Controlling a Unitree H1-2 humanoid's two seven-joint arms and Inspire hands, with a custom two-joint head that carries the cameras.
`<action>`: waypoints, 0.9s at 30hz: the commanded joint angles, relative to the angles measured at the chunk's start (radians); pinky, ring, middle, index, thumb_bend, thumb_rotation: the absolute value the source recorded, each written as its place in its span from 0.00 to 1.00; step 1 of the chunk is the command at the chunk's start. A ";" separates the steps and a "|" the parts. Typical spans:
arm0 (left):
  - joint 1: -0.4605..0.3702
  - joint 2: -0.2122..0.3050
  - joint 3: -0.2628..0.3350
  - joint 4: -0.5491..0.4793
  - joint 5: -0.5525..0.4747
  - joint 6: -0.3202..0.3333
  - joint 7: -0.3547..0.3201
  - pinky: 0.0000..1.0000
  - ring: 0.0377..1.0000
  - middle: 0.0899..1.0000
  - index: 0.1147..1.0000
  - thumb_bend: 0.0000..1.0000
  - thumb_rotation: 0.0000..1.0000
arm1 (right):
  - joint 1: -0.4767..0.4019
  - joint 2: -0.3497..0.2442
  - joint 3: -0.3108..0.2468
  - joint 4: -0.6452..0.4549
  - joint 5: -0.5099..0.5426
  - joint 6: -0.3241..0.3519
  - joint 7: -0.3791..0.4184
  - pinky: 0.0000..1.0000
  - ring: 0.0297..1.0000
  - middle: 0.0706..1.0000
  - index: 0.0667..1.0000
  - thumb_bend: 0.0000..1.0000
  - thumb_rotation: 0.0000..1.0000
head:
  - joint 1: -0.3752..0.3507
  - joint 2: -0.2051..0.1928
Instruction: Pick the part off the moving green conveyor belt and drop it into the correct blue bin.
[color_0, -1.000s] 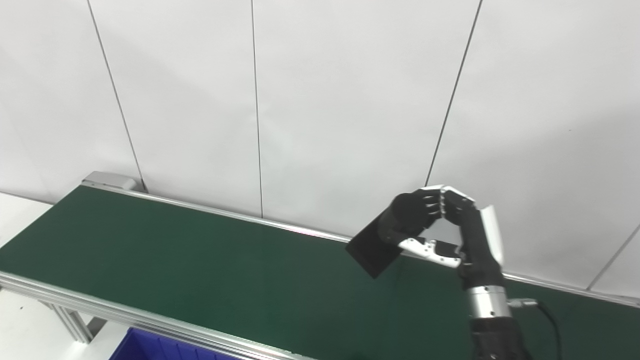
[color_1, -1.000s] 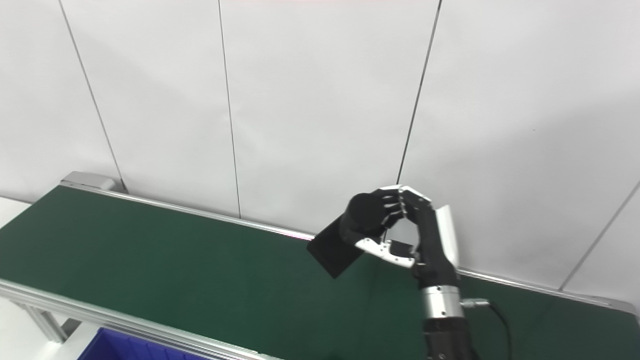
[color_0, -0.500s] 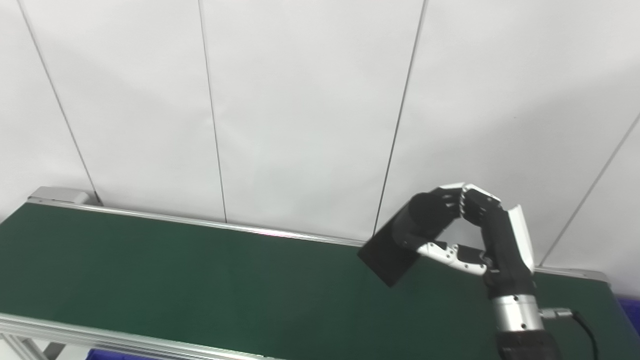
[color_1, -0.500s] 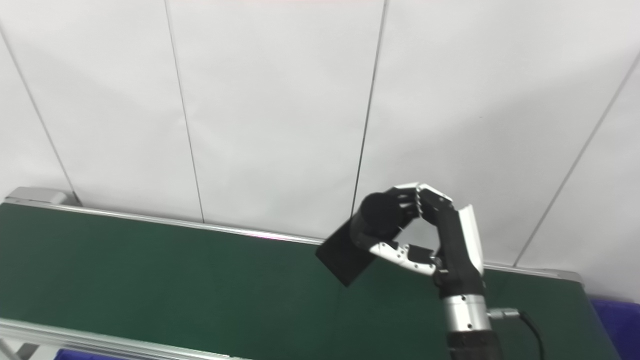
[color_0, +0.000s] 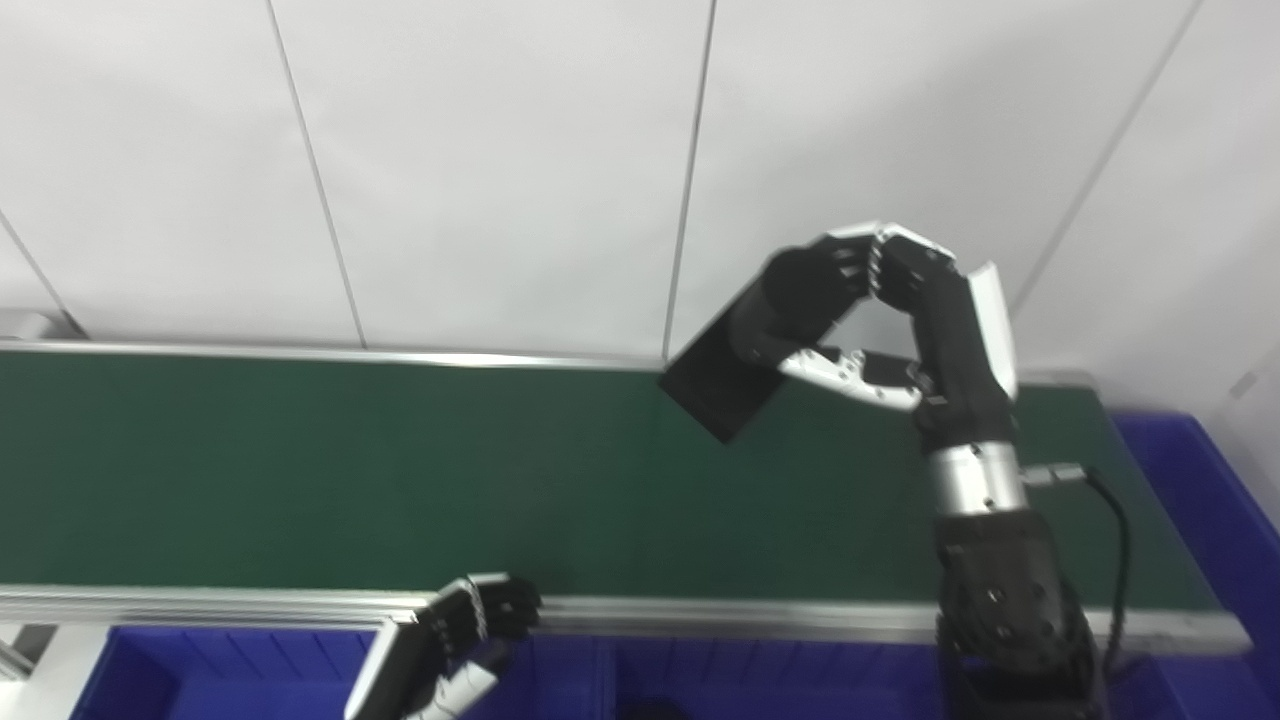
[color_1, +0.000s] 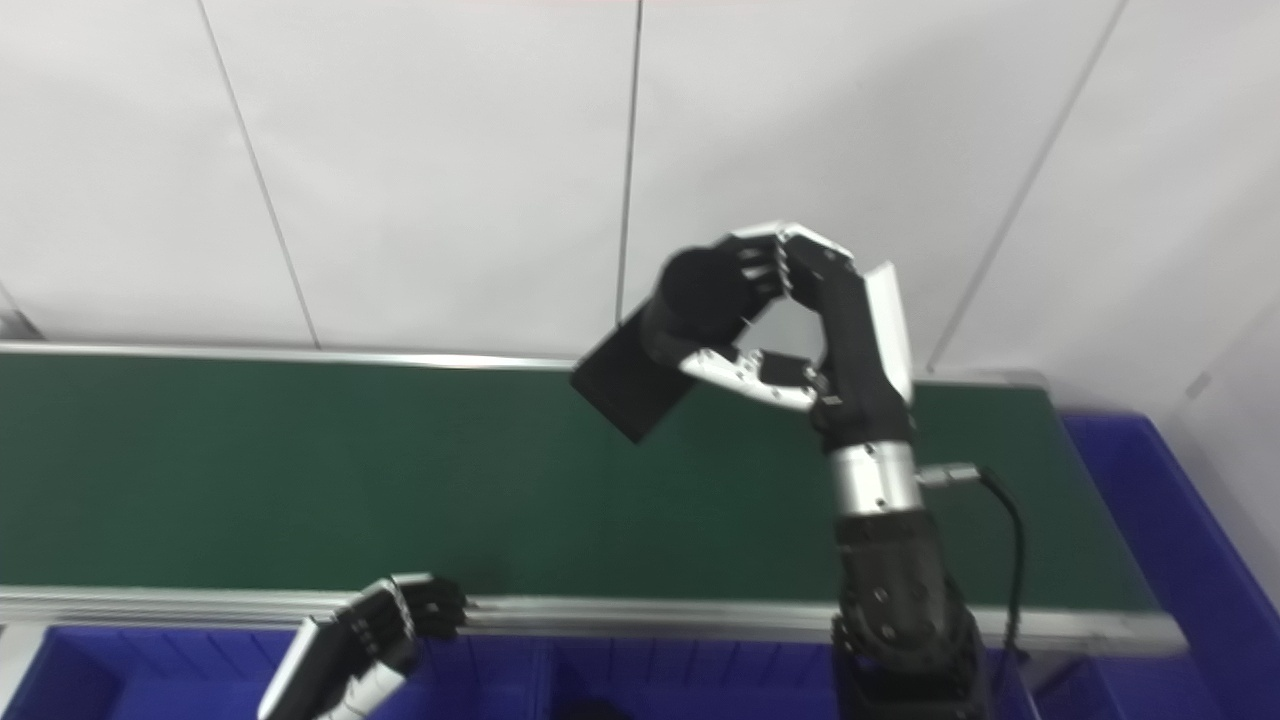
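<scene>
Right hand (color_0: 880, 320) raised above the far side of the green conveyor belt (color_0: 300, 470), fingers and thumb wrapped around a black part (color_0: 745, 345): round dark body inside the grasp, flat rectangular end sticking out down-left over the belt. Part fully clear of the belt surface, not touching it. Left hand (color_0: 455, 640) low at the near rail (color_0: 700, 612), fingers curled in, holding nothing visible, above the near blue bin (color_0: 230, 660). Another blue bin (color_0: 1190, 500) just past the belt's right end.

Risks, judged from this pose:
- Grip sits on the round end only, long flat end overhanging; likely to pivot or slide out during a fast swing, landing back on the moving belt and getting carried away.
- Two or more blue compartments in reach (near row with dividers, right-end bin); wrong-bin drop possible if the carry direction is misjudged. Nothing here marks which bin is correct.
- Protruding flat end could clip the near rail or a bin wall on the way down.
- Release from this height could bounce the part out or onto a divider.
- Left hand resting near the front row; collision possible if the right arm comes that way.
</scene>
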 joint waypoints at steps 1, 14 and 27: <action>-0.008 0.001 -0.001 -0.039 -0.009 0.006 -0.006 0.60 0.61 0.61 0.60 0.76 0.61 | 0.000 0.004 -0.014 -0.048 -0.002 0.001 -0.013 0.36 0.42 0.46 0.50 0.50 0.00 | -0.001 0.003; 0.008 0.005 0.006 -0.092 -0.024 0.056 -0.008 0.59 0.61 0.60 0.59 0.81 0.63 | 0.110 0.006 -0.030 -0.184 -0.008 0.045 0.003 0.35 0.43 0.48 0.48 0.50 0.00 | -0.009 0.050; 0.019 0.013 0.012 -0.121 -0.032 0.069 -0.012 0.58 0.60 0.60 0.60 0.83 0.65 | 0.259 0.011 -0.023 -0.266 -0.043 0.051 0.009 0.34 0.41 0.45 0.51 0.50 0.00 | -0.020 0.083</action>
